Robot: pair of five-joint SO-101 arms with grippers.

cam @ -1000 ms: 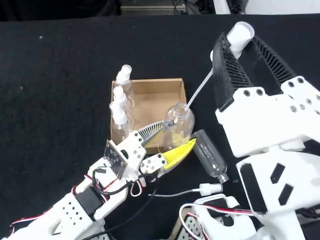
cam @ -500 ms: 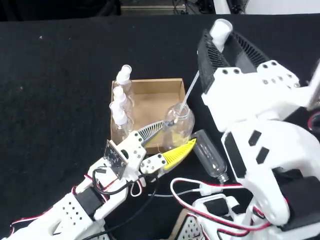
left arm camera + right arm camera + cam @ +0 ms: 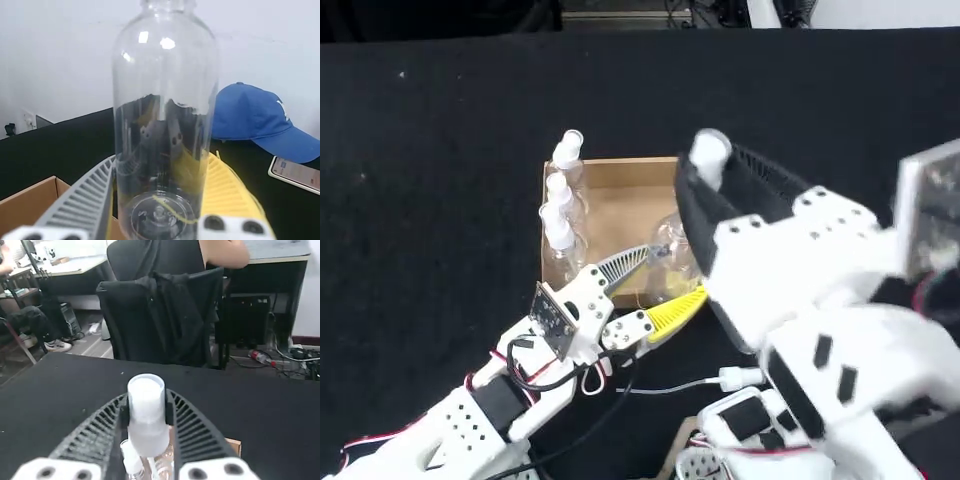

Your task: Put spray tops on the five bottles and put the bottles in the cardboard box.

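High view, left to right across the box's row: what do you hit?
capped bottles → cardboard box bare floor → spray top clamped between the black fingers

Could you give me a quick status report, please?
Left gripper shut on clear bottle, upright at cardboard box corner. Right gripper shut on spray top by the bottle; seating hidden. Three capped bottles in box, none blocking.

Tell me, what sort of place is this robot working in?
Probably an office or lab workroom: behind the black table stand a black office chair and desks, with cables on the floor.
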